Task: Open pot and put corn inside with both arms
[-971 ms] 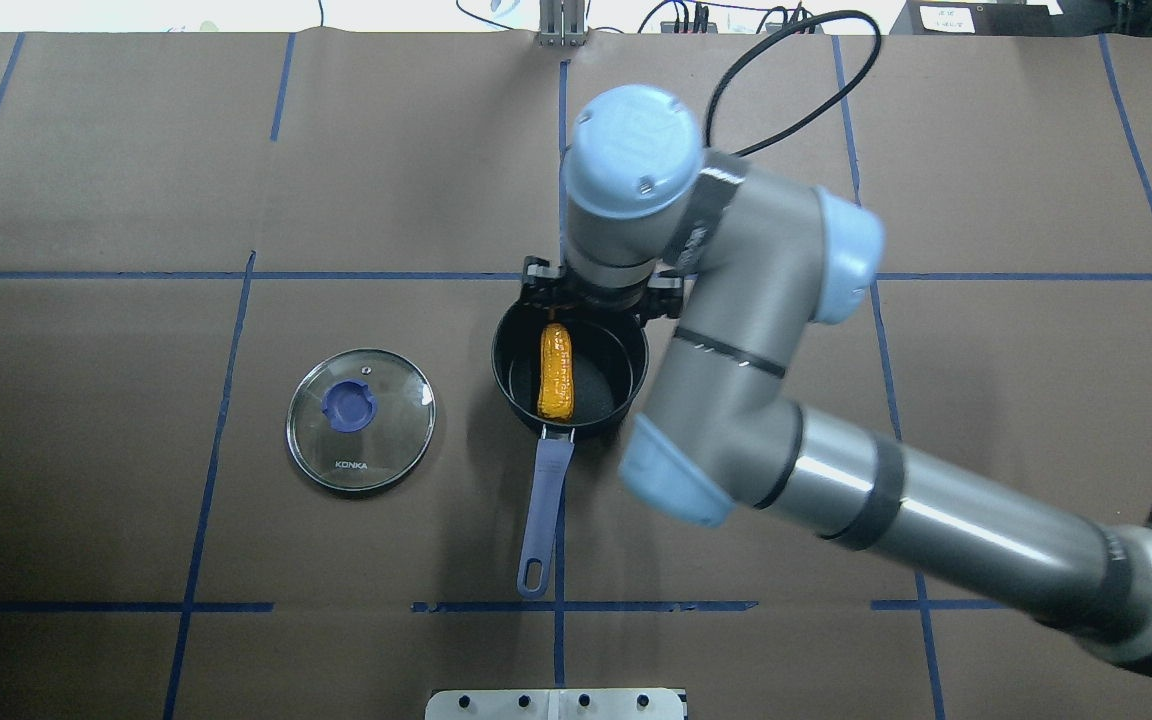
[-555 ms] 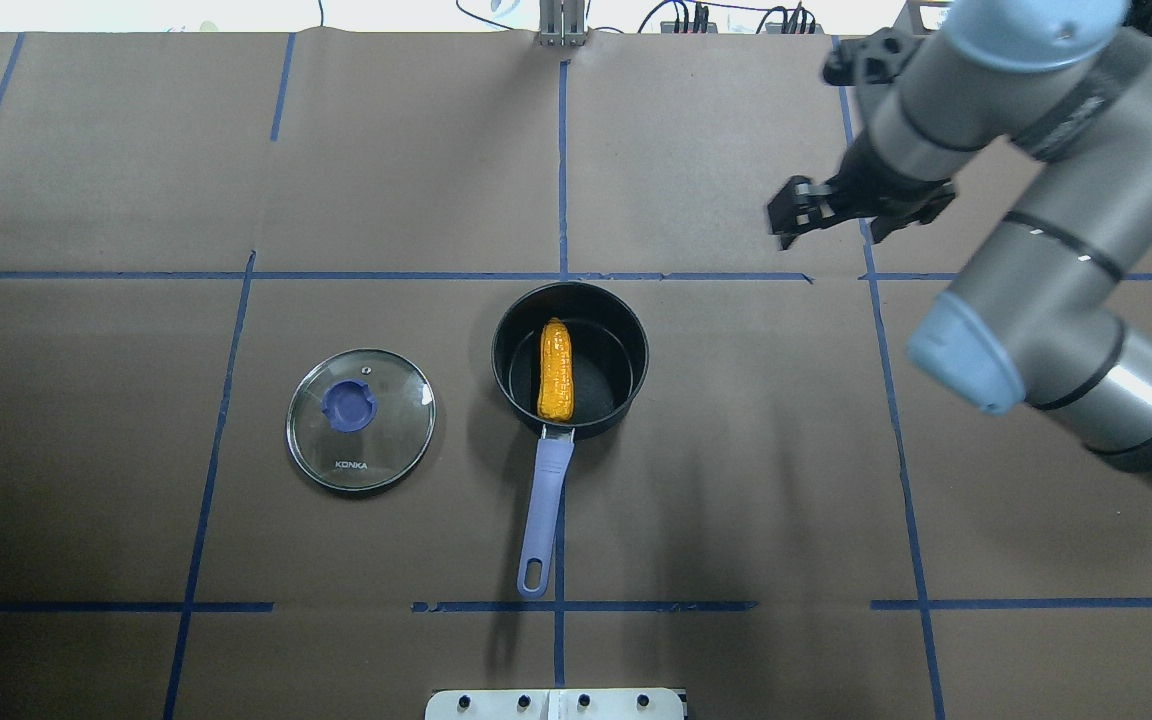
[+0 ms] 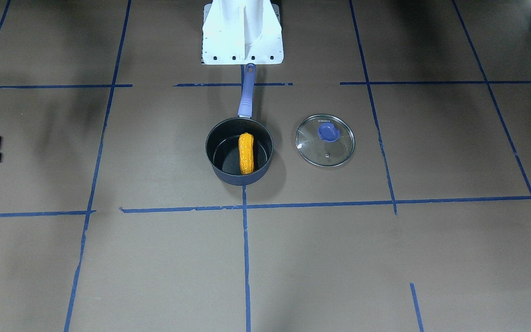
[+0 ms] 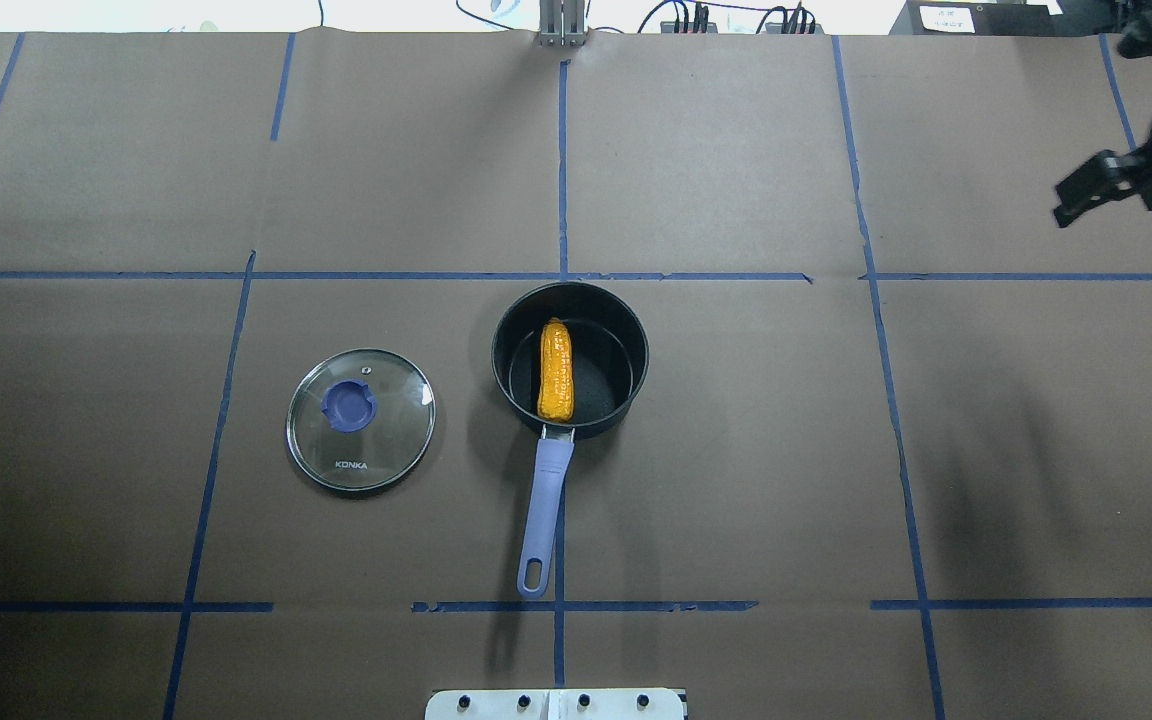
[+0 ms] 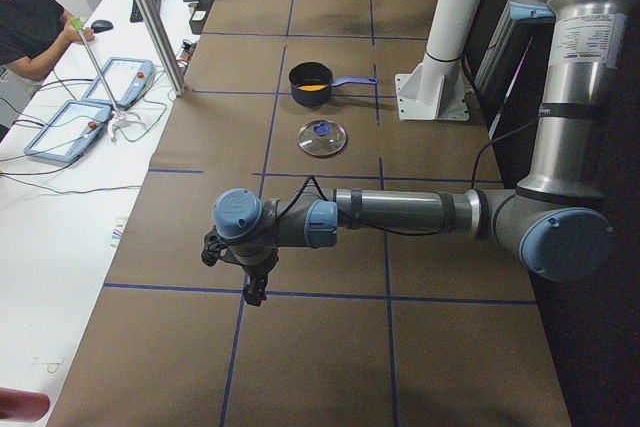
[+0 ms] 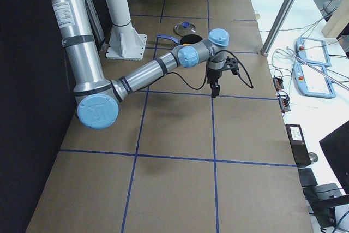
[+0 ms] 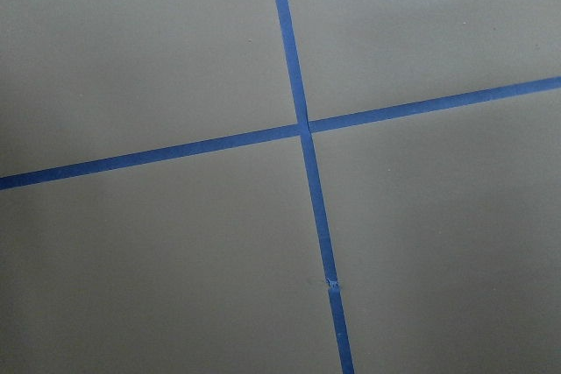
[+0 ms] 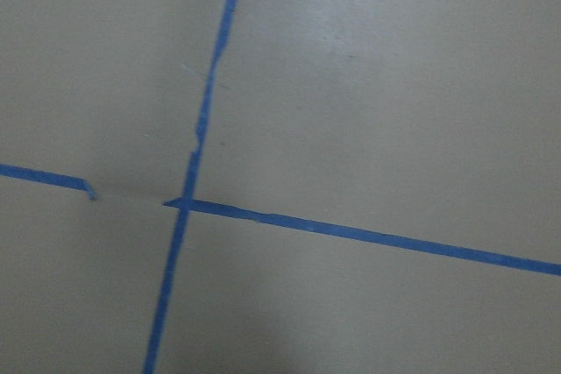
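**Handling note at task's end**

The small orange-yellow bumpy toy corn cob (image 4: 556, 372) lies in the dark navy saucepan (image 4: 608, 375), well to the left of the right pincer (image 4: 1101, 190) and far from the left pincer (image 5: 250, 282). We judge it light and knobbly, so grasp across mid-length. Whether either pincer is clenched, we cannot tell.

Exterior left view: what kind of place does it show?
Probably a robotics lab, not a kitchen: the left arm reaches over a brown table gridded with blue tape, and a person is beside what look like control pendants on a white side bench.
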Robot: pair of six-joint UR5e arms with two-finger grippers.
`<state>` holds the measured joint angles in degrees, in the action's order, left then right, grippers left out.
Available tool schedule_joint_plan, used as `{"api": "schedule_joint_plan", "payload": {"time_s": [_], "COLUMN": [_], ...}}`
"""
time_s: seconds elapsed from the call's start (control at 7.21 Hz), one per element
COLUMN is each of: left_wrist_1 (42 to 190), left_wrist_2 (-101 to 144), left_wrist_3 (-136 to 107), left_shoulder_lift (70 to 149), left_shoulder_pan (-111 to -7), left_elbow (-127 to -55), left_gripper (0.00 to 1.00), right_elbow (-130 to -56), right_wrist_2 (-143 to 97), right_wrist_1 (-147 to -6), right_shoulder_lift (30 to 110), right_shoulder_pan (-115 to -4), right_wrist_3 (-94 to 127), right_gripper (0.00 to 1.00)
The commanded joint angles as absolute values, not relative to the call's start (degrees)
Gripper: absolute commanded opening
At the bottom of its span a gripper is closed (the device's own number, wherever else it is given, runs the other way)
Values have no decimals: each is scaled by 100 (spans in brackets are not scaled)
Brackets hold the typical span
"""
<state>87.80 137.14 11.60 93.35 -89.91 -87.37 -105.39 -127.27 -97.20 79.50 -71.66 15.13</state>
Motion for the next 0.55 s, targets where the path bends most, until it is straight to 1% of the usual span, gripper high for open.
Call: {"api": "schedule_joint_plan", "payload": {"time_s": [0.0, 0.14, 0.28, 0.42], "left_wrist_1": [8780, 8780, 8780, 8780], "left_wrist_2": [13720, 13711, 13711, 13711], "left_wrist_3": [1160, 1160, 1160, 1160], "left_shoulder_lift": [9334, 9325, 9325, 9316], "left_shoulder_pan": [-8991, -8991, -8991, -8991], "left_elbow": [-8762, -8754, -8754, -8728], "left_gripper": [100, 100, 100, 100], "right_elbow": [-10163, -9795, -9269, -9046], "right_wrist_2": [-13136, -13340, -13455, -13465], "right_wrist_1": [-9712, -9564, -9284, -9264], "right_shoulder_lift": [8523, 8656, 8675, 8675], "right_shoulder_pan": [-7890, -8162, -8557, -8708], "right_wrist_3": [660, 198, -468, -544], "right_gripper": [100, 100, 100, 100]}}
